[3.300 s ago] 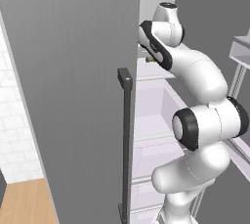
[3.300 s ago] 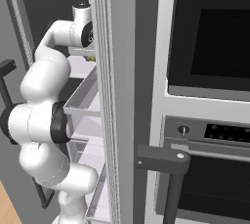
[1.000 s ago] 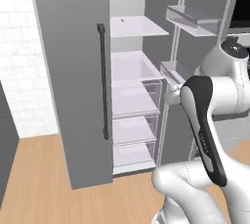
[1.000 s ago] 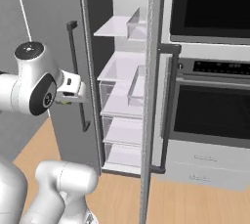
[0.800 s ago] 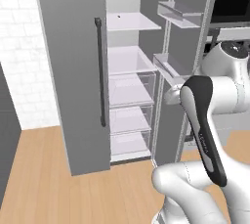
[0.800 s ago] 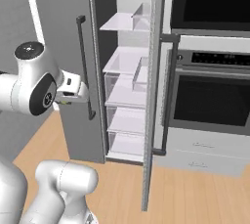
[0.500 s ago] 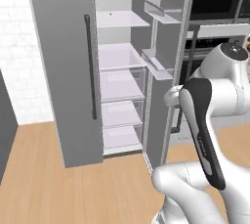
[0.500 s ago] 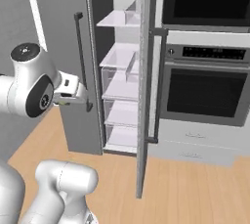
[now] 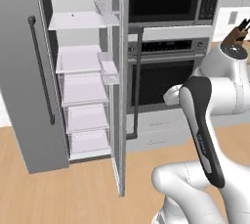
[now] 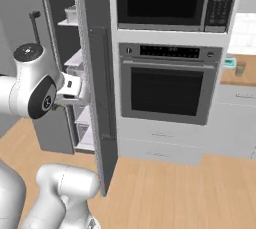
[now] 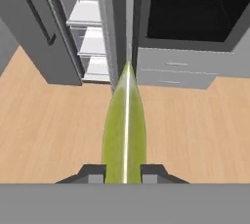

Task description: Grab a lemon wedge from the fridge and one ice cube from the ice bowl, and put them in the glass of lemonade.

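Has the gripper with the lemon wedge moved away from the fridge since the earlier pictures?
Yes. The gripper, shut on the lemon wedge, was inside the fridge; now it is outside, over the wooden floor.

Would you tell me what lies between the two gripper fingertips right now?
The lemon wedge, yellow-green, stands clamped between the fingertips of the gripper, as the hand view shows.
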